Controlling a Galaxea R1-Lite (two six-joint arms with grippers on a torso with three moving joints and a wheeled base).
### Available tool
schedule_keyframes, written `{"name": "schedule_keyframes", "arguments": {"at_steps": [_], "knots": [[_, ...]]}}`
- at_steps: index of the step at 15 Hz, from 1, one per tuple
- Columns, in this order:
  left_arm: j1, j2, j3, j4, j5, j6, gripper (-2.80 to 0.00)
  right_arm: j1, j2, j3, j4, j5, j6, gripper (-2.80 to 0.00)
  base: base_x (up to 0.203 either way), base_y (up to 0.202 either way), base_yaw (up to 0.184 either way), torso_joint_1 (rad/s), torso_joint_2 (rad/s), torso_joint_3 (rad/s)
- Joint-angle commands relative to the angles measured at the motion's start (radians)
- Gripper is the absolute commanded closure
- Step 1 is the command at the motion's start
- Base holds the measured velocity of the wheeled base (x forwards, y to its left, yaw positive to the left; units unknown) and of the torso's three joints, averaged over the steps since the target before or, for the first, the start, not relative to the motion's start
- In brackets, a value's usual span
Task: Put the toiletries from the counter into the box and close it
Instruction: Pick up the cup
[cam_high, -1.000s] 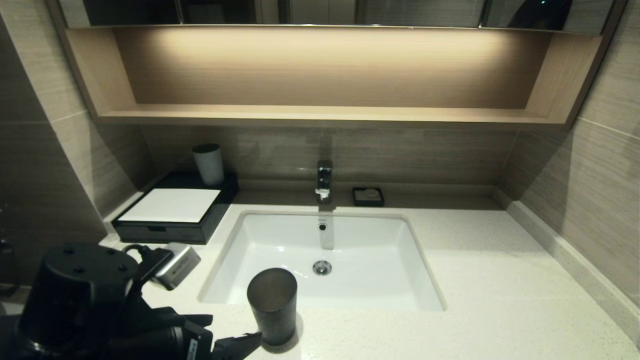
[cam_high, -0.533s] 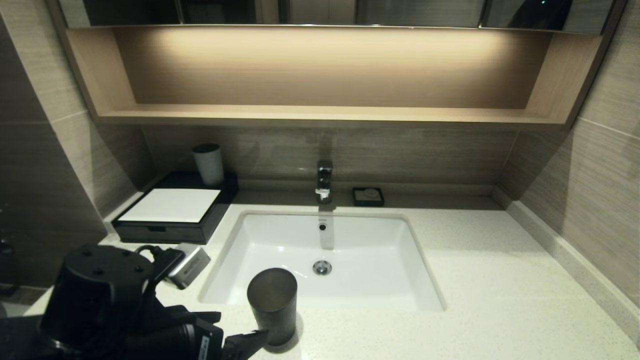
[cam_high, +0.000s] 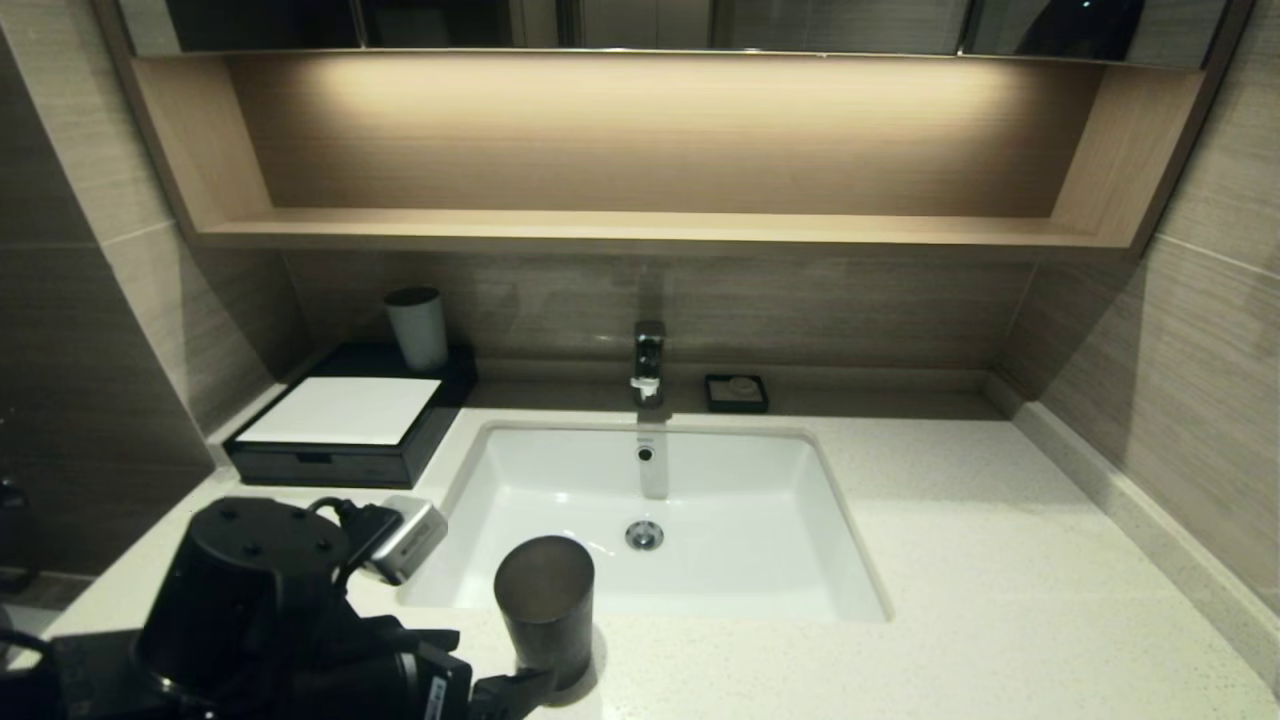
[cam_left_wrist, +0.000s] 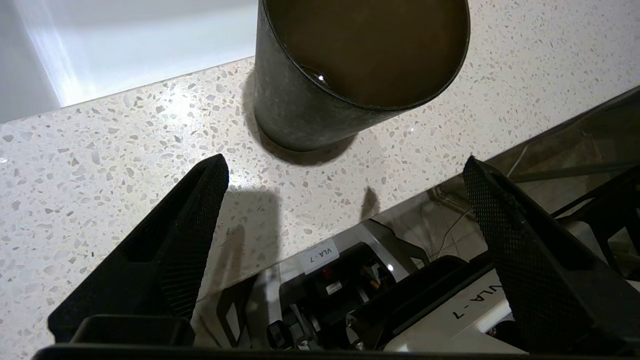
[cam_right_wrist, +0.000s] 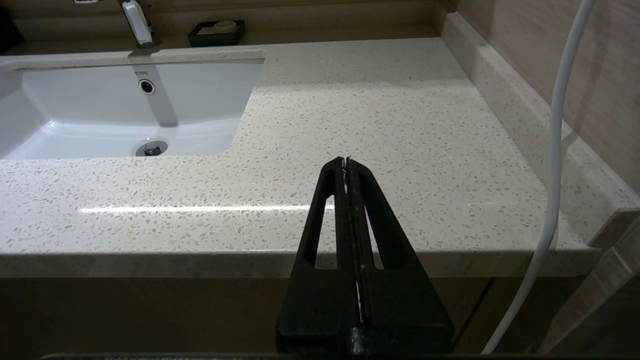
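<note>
The toiletries are out of view except for the soap in its dish. The black box (cam_high: 340, 462) with the white top panel stands at the back left of the counter (cam_high: 960, 570), its front drawer shut. My left gripper (cam_left_wrist: 345, 165) is open and empty, low over the counter's front edge, with the dark grey cup (cam_left_wrist: 310, 110) standing just beyond its fingertips (cam_high: 535, 682). My right gripper (cam_right_wrist: 345, 161) is shut and empty, held still in front of the counter's (cam_right_wrist: 380, 110) front edge on the right; it does not show in the head view.
The white basin (cam_high: 560, 470) is sunk in the counter's middle, with a tap (cam_high: 648, 360) behind it. A small black soap dish (cam_high: 736, 393) sits at the back. A pale cup (cam_high: 418, 328) stands on the box's rear. A wooden shelf (cam_high: 640, 232) overhangs.
My left arm has moved to the right along the counter's front edge, bringing its fingertip closer to the dark cup. The cup, the box and the right gripper have not moved.
</note>
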Motion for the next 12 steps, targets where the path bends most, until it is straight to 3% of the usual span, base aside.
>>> {"name": "schedule_keyframes", "arguments": {"at_steps": [1, 4, 9, 12], "knots": [[-0.003, 0.015, 0.001, -0.003, 0.001, -0.001, -2.8, 0.0, 0.002, 0.0, 0.0, 0.0, 0.001, 0.0, 0.0, 0.0, 0.0, 0.0, 0.0, 0.0], [-0.002, 0.014, 0.008, -0.003, 0.003, 0.033, -2.8, 0.0, 0.002, 0.0, 0.0, 0.0, 0.001, 0.0, 0.0, 0.0, 0.0, 0.0, 0.0, 0.0], [-0.002, -0.009, -0.037, 0.013, 0.004, 0.03, -2.8, 0.0, 0.002, 0.0, 0.0, 0.0, 0.001, 0.0, 0.0, 0.0, 0.0, 0.0, 0.0, 0.0], [-0.002, -0.052, -0.147, 0.204, 0.008, 0.026, -2.8, 0.0, 0.002, -0.001, 0.0, 0.0, 0.001, 0.0, 0.0, 0.0, 0.0, 0.0, 0.0, 0.0]]}}
